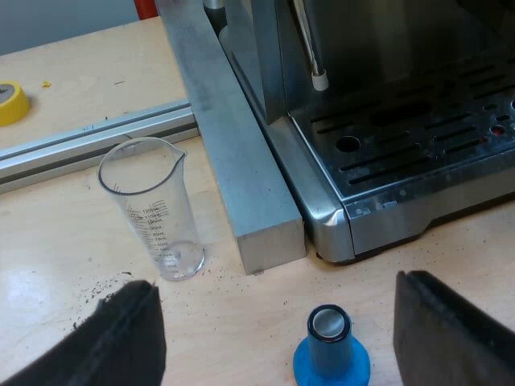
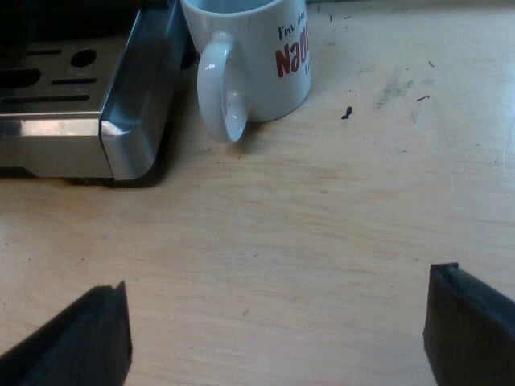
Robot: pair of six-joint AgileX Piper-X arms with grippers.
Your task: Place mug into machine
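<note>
Over the tabletop [image 1: 72, 241], the left end effector [image 1: 278, 281]: two black fingers [image 1: 121, 338] wide apart, nothing held. Right between those fingers, standing on the wood, a blue tamper [image 1: 330, 354] with a shiny round top, touching neither finger. A bit farther out, a clear measuring glass [image 1: 153, 213], upright and empty, spout turned toward a long grey metal bar [image 1: 241, 161]. Dark coffee crumbs [image 1: 100, 288] sprinkled near the foot of the glass. Metal bar lying flat, just beside the glass, pressed along the side of the espresso machine [image 1: 322, 211]. On the machine's front, a silver drip tray [image 1: 418, 145] full of slots, with a thin steam pipe [image 1: 310, 48] hanging above it. Beyond the glass, a flat metal rail [image 1: 88, 141] running across the wood up to the bar. Past the rail, close to an edge of the tabletop, a yellow roll of tape [image 1: 10, 103].

Over bare wood as well, the right end effector [image 2: 279, 277]: fingers wide apart, nothing held. Farther out, the white mug [image 2: 257, 48] with red letters, upright on the tabletop, not on the drip tray. Mug right next to a corner of the machine, close to the tray's side; touching or not, hard to tell. Mug's handle [image 2: 219, 96] turned toward the end effector.
</note>
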